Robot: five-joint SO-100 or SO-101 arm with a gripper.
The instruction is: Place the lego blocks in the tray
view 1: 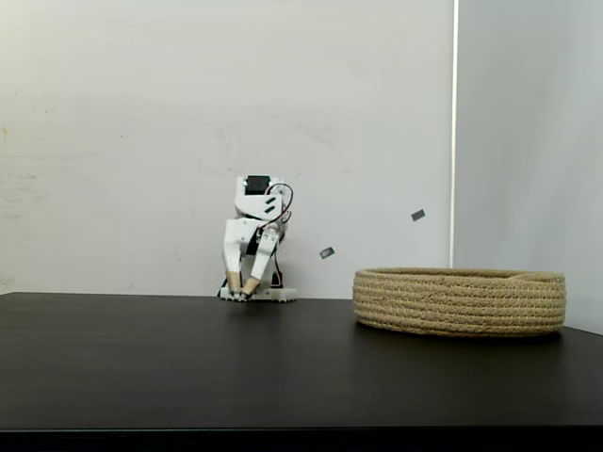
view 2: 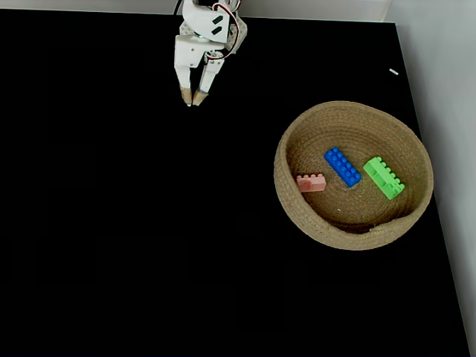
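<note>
Black table [view 2: 111, 223], white wall [view 1: 141, 113], rope tray [view 2: 416, 149].

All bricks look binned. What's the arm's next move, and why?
Probably none: stay parked. The pink brick, blue brick and green brick all lie inside the basket, and the gripper sits shut, far from it.

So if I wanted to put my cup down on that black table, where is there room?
Nearly all of the black table is bare: the whole stretch left of the rope basket and in front of the gripper. The basket is the crowded spot, holding the pink brick, blue brick and green brick.
</note>
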